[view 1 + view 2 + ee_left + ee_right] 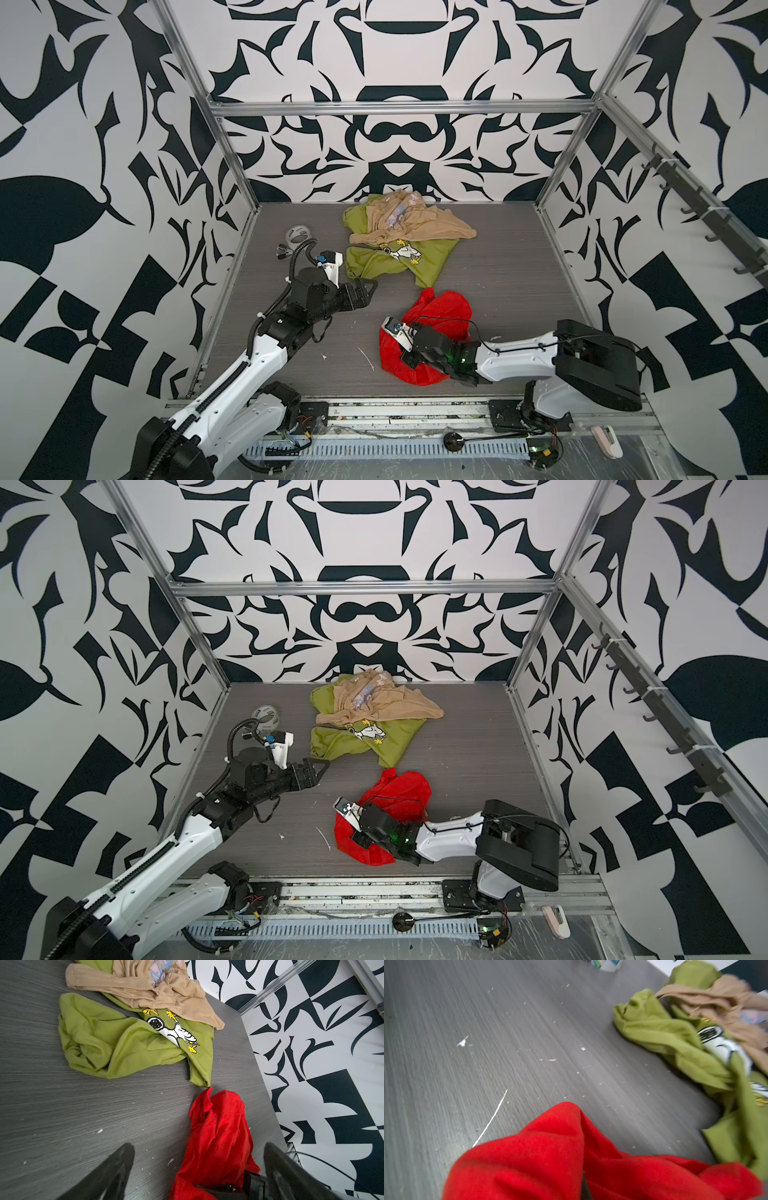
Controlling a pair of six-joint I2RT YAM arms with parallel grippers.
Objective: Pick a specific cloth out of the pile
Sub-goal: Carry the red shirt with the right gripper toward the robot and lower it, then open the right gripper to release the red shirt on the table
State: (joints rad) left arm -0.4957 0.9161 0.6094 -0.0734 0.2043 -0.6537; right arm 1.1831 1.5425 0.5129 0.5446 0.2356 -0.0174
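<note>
**Red cloth clear of the pile, in the right gripper**

The right gripper (409, 358) is closed, pinching the red cloth (444, 307). In the right wrist view the fabric (539, 1157) bunches up over the fingers and hides them. The rest of the cloth lies crumpled on the grey table (519, 270) under and just beyond this gripper.

The left gripper (372, 287) hangs above bare table with its jaws spread wide and nothing between them. In its wrist view, the red cloth (218, 1126) lies ahead of it, toward one finger (272, 1159).

The pile (399, 232) sits well ahead of both grippers, near the back wall. It is an olive-green shirt (374, 262) with a cartoon print, and a beige garment (428, 226) lies over it. One corner of the shirt (199, 1076) reaches out to meet the far tip of the red cloth; otherwise the two are apart.

A tape roll (297, 235) stands beside the left arm, near the side wall.
</note>
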